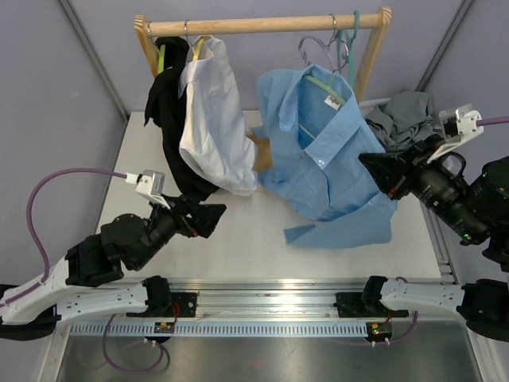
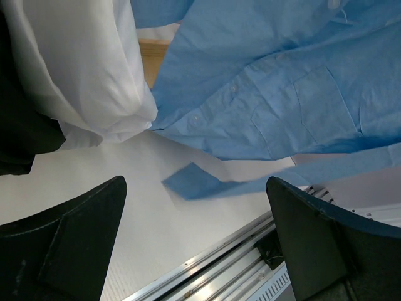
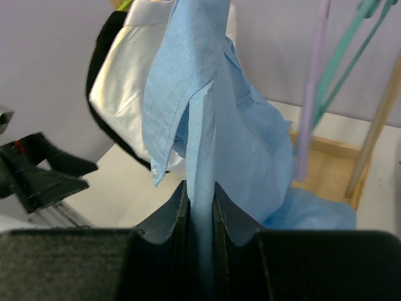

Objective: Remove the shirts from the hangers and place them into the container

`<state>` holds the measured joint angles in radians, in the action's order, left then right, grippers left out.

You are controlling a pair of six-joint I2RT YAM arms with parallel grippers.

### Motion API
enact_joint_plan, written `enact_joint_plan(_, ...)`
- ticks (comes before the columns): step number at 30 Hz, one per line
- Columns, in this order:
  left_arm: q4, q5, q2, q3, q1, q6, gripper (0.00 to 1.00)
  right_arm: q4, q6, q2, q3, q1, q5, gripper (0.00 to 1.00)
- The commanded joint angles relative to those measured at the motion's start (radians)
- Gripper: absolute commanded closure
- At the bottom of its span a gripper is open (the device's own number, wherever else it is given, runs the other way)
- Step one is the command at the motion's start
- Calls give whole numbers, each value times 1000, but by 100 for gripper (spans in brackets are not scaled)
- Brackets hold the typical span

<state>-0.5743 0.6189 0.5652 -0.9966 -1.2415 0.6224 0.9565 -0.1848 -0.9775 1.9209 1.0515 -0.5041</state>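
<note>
Where spread widest, under everything else: the white table [image 1: 238, 255]. Along its far edge, the wooden rail [image 1: 262, 24], running left to right on two posts.

Right of middle, the light blue shirt [image 1: 318, 151]: collar toward the far side with a mint green hanger [image 1: 322, 82] inside it, front spread wide, hem and one cuff hanging above the tabletop. Pinched at its right edge by the right gripper [image 1: 374, 171], jaws closed hard on a fold of the blue cloth, plain to see in the right wrist view.

Just left of it, hanging from the rail's left end, the white shirt [image 1: 211, 119] on a yellow hanger [image 1: 197, 46]. Behind and left of that, the black shirt [image 1: 167, 111] on a lime hanger [image 1: 161, 57], tail reaching lower than the white one.

At the far right, beside the right post, the grey shirt [image 1: 406, 115], bunched in a heap over a thin white rim, perhaps the container [image 1: 374, 102]; too little shown to be sure.

Near left, the left gripper [image 1: 208, 216], jaws wide apart and holding nothing, close under the black shirt's tail. In the left wrist view, black fingers [image 2: 69, 251] well apart above the tabletop, blue cuff hanging beyond them.

Smallest, hanging at the rail's right end: a lilac hanger [image 1: 312, 48] and a teal hanger [image 1: 352, 40].
</note>
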Motion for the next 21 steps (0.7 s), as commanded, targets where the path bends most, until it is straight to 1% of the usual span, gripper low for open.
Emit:
enact_joint_plan(1,85,-28,21,-54,2,-49,3,-16,-35,20,29,8,216,100)
enact_joint_plan(4,105,-39,30,-69,2,-67,3,-4,-33,51,35,8,278,100)
enact_joint_plan(7,148,-77,47,-108,2,-110,3,-18,-31,120,12,7,346,100)
enact_joint_plan(8,168,-97,47,-112,2,-124,3,-25,-24,135,6,8,372,100)
enact_joint_plan(9,191,-152,48,-116,2,-137,3,-39,-21,149,1,-1,406,100)
enact_joint_plan(11,275,-217,47,-117,2,-168,3,-50,-24,181,-10,-18,409,100)
enact_joint_plan(12,306,-281,47,-117,2,-176,3,-32,-19,183,-7,-30,430,100)
enact_joint_plan(13,356,-309,51,-120,2,-184,3,-29,-19,181,-7,-57,444,100)
enact_joint_plan(15,396,-349,61,-135,2,-196,3,-7,-21,174,-13,-85,499,100)
enact_joint_plan(18,419,-331,122,-171,2,-214,3,30,-30,139,-32,-108,500,100)
enact_joint_plan(21,479,-366,192,-180,2,-224,3,51,-38,111,-98,-108,500,100)
